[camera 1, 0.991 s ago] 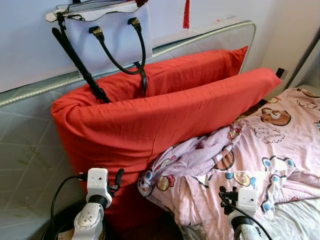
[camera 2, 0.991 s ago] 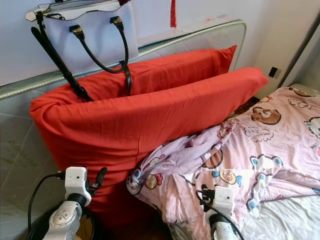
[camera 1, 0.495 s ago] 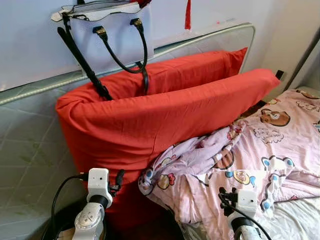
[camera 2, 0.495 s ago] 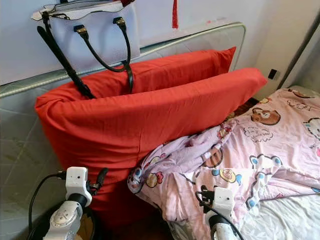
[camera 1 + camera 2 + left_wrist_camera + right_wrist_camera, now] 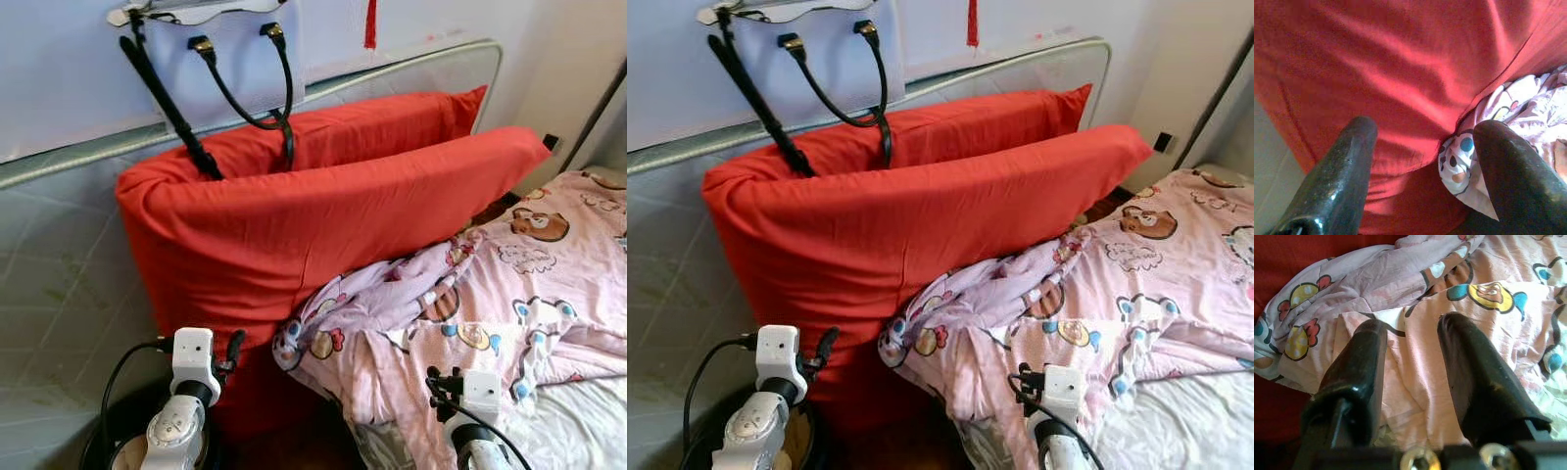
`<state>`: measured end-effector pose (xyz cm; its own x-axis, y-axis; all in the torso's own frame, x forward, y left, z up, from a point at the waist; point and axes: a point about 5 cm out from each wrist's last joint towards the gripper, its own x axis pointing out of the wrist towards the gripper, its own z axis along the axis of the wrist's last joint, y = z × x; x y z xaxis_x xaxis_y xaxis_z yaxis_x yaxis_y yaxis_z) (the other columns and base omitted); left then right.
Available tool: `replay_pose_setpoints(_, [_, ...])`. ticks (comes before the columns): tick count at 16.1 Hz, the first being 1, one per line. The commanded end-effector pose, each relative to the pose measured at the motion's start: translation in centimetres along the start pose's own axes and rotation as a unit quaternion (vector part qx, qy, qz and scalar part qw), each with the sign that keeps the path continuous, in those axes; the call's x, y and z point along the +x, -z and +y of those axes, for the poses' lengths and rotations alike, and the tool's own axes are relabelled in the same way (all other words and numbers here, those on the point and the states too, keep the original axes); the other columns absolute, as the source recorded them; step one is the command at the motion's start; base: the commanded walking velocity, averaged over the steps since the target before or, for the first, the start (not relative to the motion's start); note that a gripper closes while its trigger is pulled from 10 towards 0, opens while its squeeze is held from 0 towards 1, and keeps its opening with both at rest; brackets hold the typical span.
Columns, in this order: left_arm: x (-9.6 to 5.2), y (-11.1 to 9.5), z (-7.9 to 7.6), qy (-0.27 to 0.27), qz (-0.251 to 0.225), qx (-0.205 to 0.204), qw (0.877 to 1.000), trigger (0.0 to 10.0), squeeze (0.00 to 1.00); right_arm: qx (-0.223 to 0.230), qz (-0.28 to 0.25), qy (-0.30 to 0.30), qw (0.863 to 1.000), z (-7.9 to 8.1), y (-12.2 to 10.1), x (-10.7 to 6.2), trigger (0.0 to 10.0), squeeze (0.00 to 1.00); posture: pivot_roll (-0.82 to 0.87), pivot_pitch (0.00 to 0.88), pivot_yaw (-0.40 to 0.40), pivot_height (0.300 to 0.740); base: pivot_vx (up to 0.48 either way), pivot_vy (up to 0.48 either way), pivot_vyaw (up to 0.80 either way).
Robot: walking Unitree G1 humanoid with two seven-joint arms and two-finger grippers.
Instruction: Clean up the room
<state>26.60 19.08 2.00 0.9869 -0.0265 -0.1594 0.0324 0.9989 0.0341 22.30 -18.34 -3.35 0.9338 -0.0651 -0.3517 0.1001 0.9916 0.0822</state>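
— Looking across the middle of the frame, we see a folded red mattress pad standing on edge against a grey-green mattress, with a handbag at upper left, its black straps hanging onto the pad.

— And the task's thing?

— The pink cartoon-print quilt lies crumpled at lower right, touching the red pad.

— Our grippers?

— Left gripper at lower left, fingers wide apart, before the red cloth. Right gripper at lower right, fingers parted, empty, just above the quilt.
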Motion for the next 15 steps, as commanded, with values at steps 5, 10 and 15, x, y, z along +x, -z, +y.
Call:
replay_pose_setpoints(5, [0.02, -0.01, -0.05, 0.000, 0.004, -0.002, 1.000, 10.0, 0.00, -0.002, 0.019, -0.006, 1.000, 0.24, 0.48, 0.00, 10.0, 0.00, -0.03, 0.000, 0.013, 0.671, 0.000, 0.000, 0.00])
replay_pose_setpoints(10, [0.08, -0.05, 0.02, 0.000, 0.005, -0.002, 1.000, 10.0, 0.00, 0.008, 0.026, -0.015, 1.000, 0.56, 0.69, 0.02, 10.0, 0.00, -0.03, 0.000, 0.017, 0.643, 0.000, 0.000, 0.00])
replay_pose_setpoints(15, [0.19, -0.17, -0.09, 0.004, 0.005, -0.002, 1.000, 10.0, 0.00, 0.011, 0.032, -0.019, 0.999, 0.66, 0.85, 0.04, 10.0, 0.00, -0.02, 0.000, 0.022, 0.643, 0.000, 0.000, 0.00])
